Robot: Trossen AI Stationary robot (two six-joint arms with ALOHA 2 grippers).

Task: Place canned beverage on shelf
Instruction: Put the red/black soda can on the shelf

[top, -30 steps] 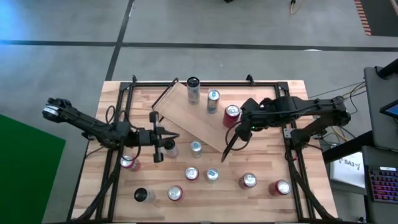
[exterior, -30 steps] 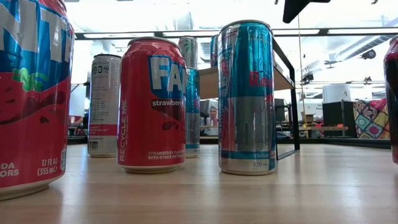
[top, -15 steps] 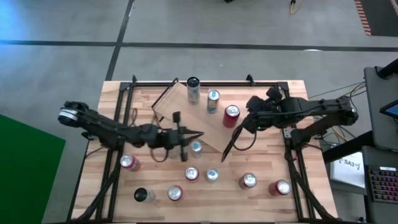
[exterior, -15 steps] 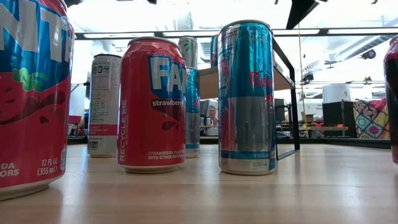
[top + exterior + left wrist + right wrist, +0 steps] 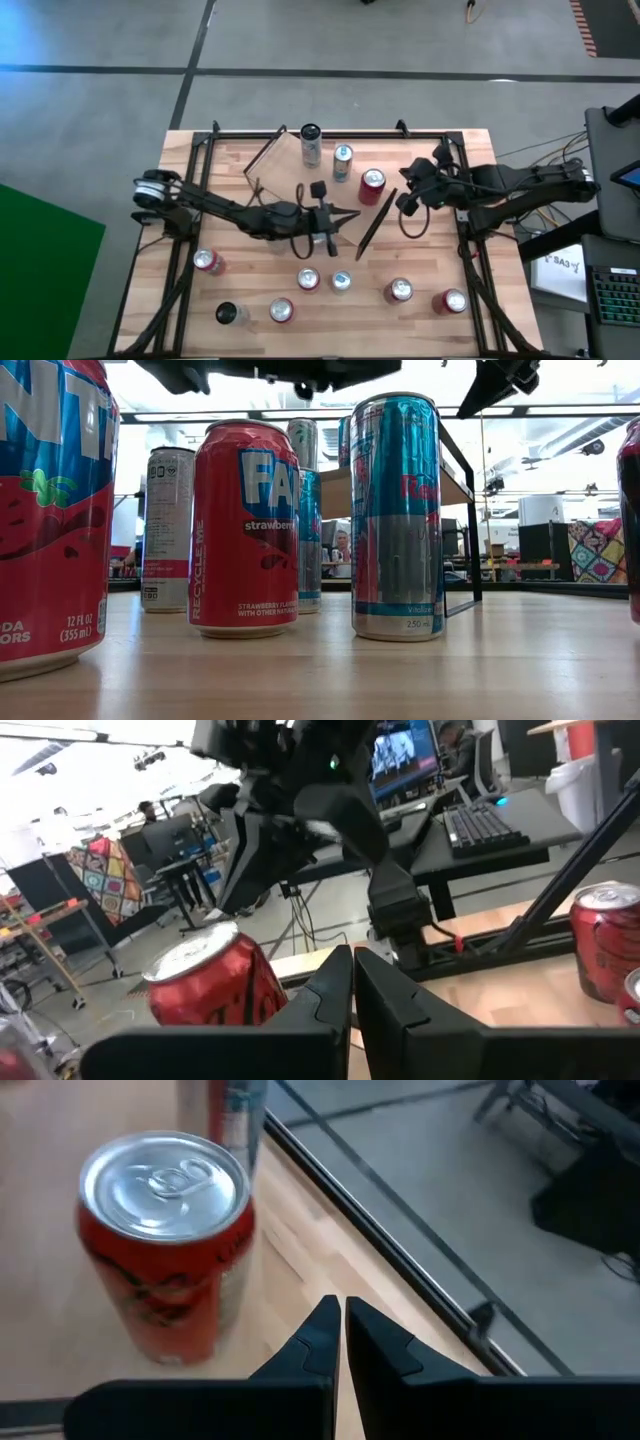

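Since a second ago my left gripper [image 5: 345, 216] has swept from the table's left side out over the light-wood shelf plank [image 5: 290, 175] in the middle, while my right gripper [image 5: 401, 202] has drawn back toward the right edge. Both sets of fingers are pressed together and carry nothing; each wrist view shows the two dark fingers meeting with no can between them.

That shelf sits at an angle near the table's far edge, with a dark-topped silver can [image 5: 310, 143], a slim blue-and-silver can [image 5: 343, 160] and a red can [image 5: 372, 185] already standing on it. More cans wait along the near edge, among them a red strawberry-soda can [image 5: 245, 525] and a tall blue-and-silver can [image 5: 396, 515].

As I judge it, no can is picked yet. I'd spread the fingers wide before descending, take one loose can around its middle, keep it upright, and set it on a bare part of the plank away from its neighbours.
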